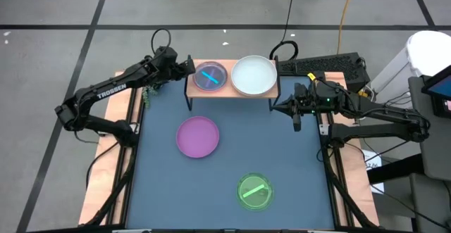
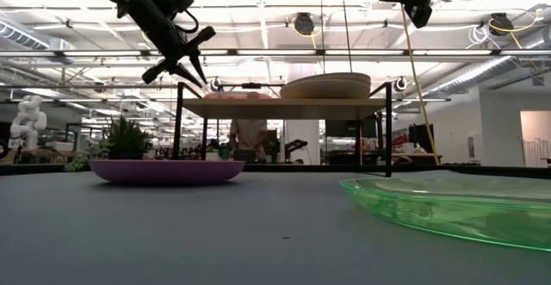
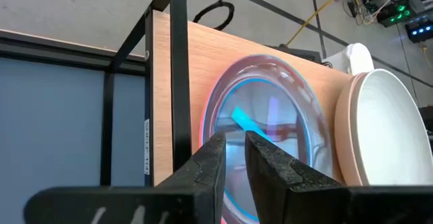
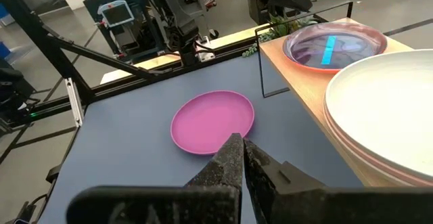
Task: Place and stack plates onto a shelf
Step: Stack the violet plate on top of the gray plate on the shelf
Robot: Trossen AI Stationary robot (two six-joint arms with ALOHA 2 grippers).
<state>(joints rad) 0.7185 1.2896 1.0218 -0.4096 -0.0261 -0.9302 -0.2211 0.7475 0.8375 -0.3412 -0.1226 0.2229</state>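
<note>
The left gripper [image 1: 189,66] hangs at the left end of the shelf [image 1: 232,92], its fingers parted a little and holding nothing; the translucent blue plate [image 1: 210,77] lies on the board just in front of them, nested in a pink plate [image 3: 215,109] whose rim shows around it. The release looks like the step in hand. To finish it well, the gripper should widen a touch more and back straight out and upward, away from the plate's rim, so nothing drags the stack sideways (the stack sits close to the board's left edge, with little wood to spare). The black shelf leg [image 3: 178,68] stands right beside the fingers, so a sideways swing is the risk.

At the other end, the white plate [image 1: 254,75] rests on a beige plate [image 3: 346,143], filling that half of the shelf. The right gripper [image 1: 297,122] waits clenched and empty just off the shelf's right end.

Still on the desk [image 1: 296,184] are the purple plate [image 1: 197,136], near the middle, and the green plate [image 1: 255,191], nearer the front edge. Open surface surrounds both, so either arm has free room to approach.
</note>
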